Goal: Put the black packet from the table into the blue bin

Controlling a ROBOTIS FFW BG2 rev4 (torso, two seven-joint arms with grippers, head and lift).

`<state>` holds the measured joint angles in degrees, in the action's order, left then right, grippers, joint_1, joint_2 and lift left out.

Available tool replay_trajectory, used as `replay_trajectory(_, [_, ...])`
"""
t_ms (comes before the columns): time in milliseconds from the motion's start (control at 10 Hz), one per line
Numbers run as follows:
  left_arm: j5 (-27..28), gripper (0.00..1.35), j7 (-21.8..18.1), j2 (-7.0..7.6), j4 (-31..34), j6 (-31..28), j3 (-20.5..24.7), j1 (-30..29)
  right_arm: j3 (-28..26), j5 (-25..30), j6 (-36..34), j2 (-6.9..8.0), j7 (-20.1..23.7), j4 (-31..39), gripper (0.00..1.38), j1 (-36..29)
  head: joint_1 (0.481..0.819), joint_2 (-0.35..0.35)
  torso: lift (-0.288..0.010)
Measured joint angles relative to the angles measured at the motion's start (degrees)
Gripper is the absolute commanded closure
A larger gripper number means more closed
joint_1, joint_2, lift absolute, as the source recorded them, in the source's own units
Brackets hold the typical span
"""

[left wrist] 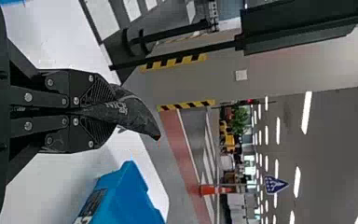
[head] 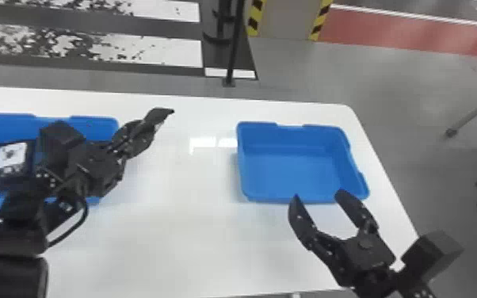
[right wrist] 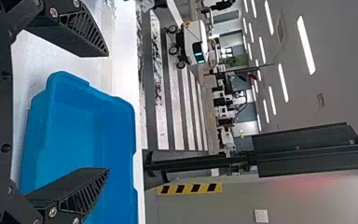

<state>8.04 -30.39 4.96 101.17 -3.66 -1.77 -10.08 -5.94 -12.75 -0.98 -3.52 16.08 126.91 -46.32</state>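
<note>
OK, I've got the black packet [head: 161, 114] pinched in my L gripper [head: 143, 132], upper left of frame, jaws pressed together on it. It's over the white table [head: 162, 237], btwn the 2 bins. Only its curved, pointed end sticks out past the fingers w/ some pale print; the rest is hidden btwn them, so can't tell its full shape. My R gripper [head: 319, 194], lower right, is spread wide w/ nothing in it, just at the near edge of the R blue bin [head: 289, 170], right of ctr. I can see most of that bin's floor, bare

My L arm covers part of the L blue bin [head: 31, 200], which is also cut off by the left edge of frame. A 2nd packet [head: 10, 162], black w/ a white label, lies in it, its right side hard to make out behind the arm. Count: 2 bins, 2 packets, 1 table, approx 1 black post [head: 235, 43] at top ctr, its top cut off, & 2 yellow-black striped edges [head: 255, 18] beside it
</note>
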Motion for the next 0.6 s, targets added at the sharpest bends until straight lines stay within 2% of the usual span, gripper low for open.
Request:
replay_trajectory(100, [1.9, 1.21, -0.6, 0.58, 1.1, 0.8, 4.1, -1.2, 0.0, 0.0, 0.0, 0.00, 0.0, 0.0, 0.14, -0.1, 0.695, -0.089, -0.110])
replay_trajectory(300, [6.7, 1.15, -0.8, 0.35, 1.4, 1.8, 13.2, -3.1, 0.0, -0.2, 0.0, 0.00, 0.0, 0.0, 0.14, -0.1, 0.695, 0.049, -0.110])
replay_trajectory(400, [8.4, 0.94, -0.8, -0.15, 1.4, 2.5, 16.8, -3.8, 0.0, -0.3, 0.0, 0.00, 0.0, 0.0, 0.14, -0.1, 0.695, 0.079, -0.110])
replay_trajectory(500, [9.4, 0.54, -0.7, -0.69, 1.4, 3.2, 19.4, -4.4, 0.0, -0.3, 0.0, 0.00, 0.0, 0.0, 0.14, -0.2, 0.695, 0.121, -0.110])
replay_trajectory(600, [9.6, 0.20, -0.7, -1.30, 1.4, 3.6, 20.9, -5.0, 0.0, -0.3, 0.0, 0.00, 0.0, 0.0, 0.14, -0.2, 0.695, 0.144, -0.110])
